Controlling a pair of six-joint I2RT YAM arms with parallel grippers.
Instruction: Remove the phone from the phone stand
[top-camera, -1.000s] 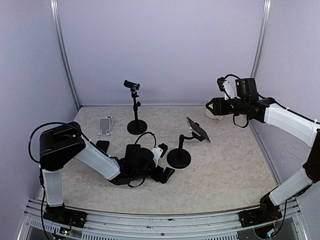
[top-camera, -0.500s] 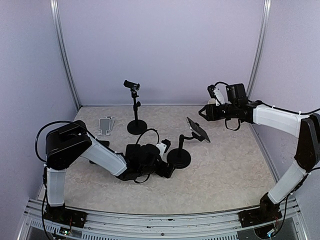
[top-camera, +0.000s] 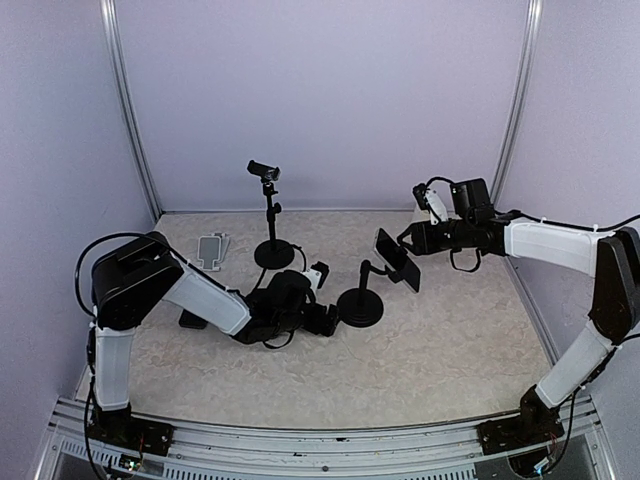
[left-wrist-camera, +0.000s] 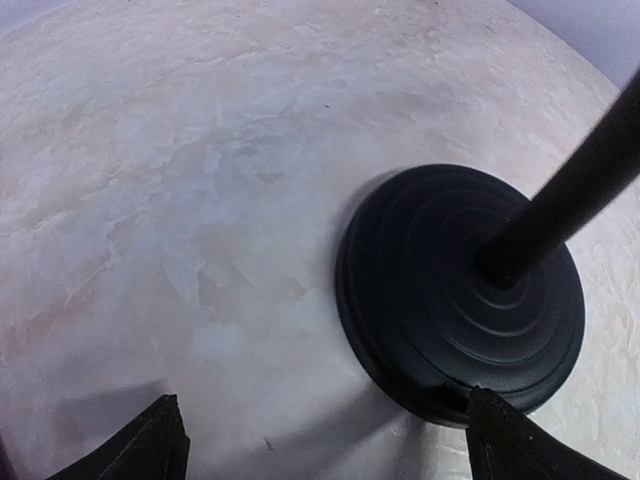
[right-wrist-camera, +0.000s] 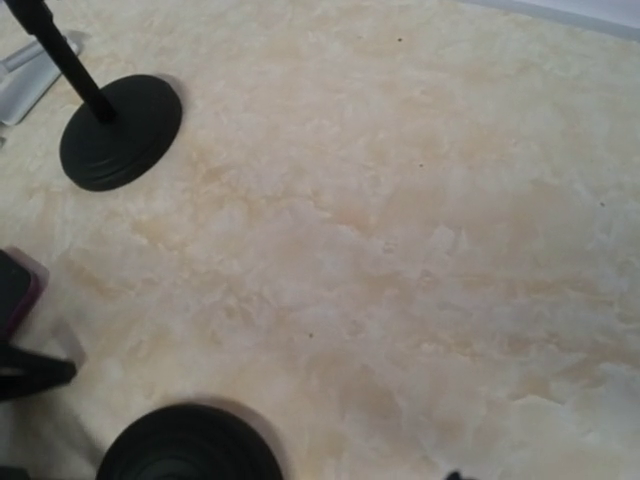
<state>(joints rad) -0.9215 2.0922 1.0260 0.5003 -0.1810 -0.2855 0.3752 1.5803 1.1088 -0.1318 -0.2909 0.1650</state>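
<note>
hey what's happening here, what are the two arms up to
A phone sits tilted on a black phone stand in the middle of the scene. The left pincer is open and low, right at the stand's round base, seemingly to steady it. The right pincer is up against the phone's upper edge, but it can't be told whether it grips it. The phone is not yet off the stand.

a small camera (top-camera: 264, 170) stood on a black stand (top-camera: 273, 252) at the back; a flat grey holder (top-camera: 211, 250) lay to its left.
</note>
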